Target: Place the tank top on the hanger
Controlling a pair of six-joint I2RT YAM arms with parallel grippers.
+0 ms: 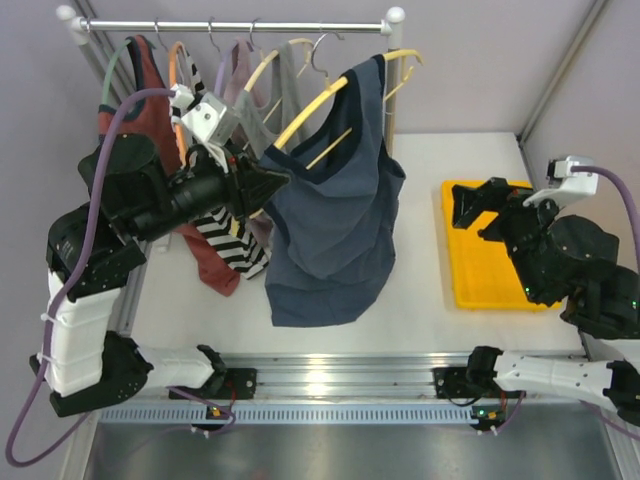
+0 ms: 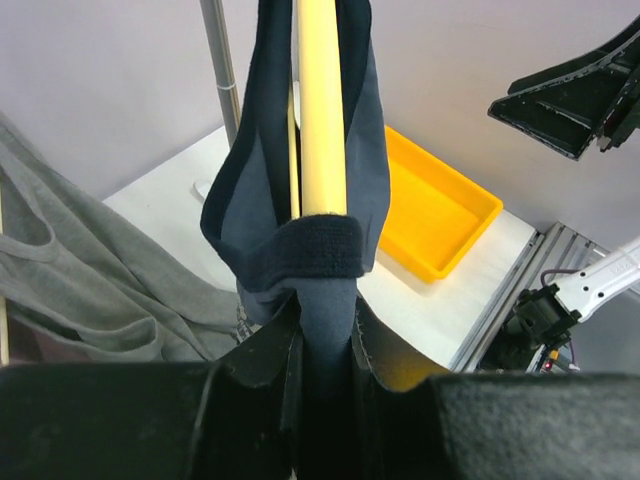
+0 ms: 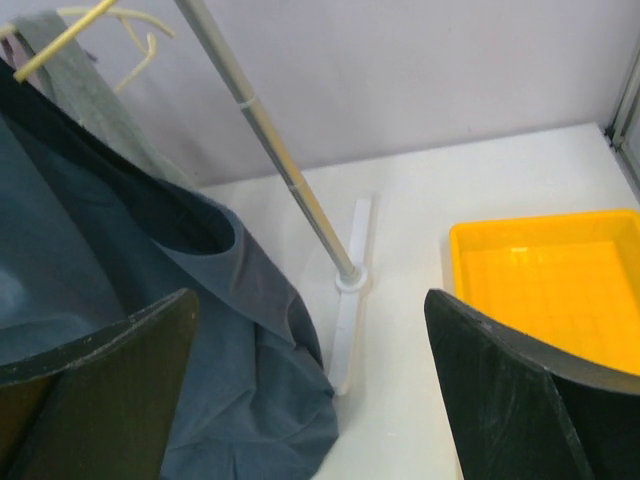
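Observation:
The navy tank top (image 1: 335,220) hangs on the bright yellow hanger (image 1: 305,110), which tilts up to the right near the rack rail; the top's hem rests bunched on the table. My left gripper (image 1: 278,183) is shut on the top's fabric at the hanger's lower left end. In the left wrist view the jaws (image 2: 325,325) pinch blue cloth (image 2: 365,150) just below the yellow hanger arm (image 2: 322,120). My right gripper (image 1: 472,207) is open and empty above the yellow tray. In its wrist view (image 3: 310,385) the tank top (image 3: 200,380) lies to the left.
A rack rail (image 1: 230,25) holds a rust-red top (image 1: 150,80), a grey top (image 1: 275,100), a striped garment (image 1: 230,240) and other hangers. The rack's right pole (image 3: 290,170) stands beside the top. A yellow tray (image 1: 480,250) sits at right.

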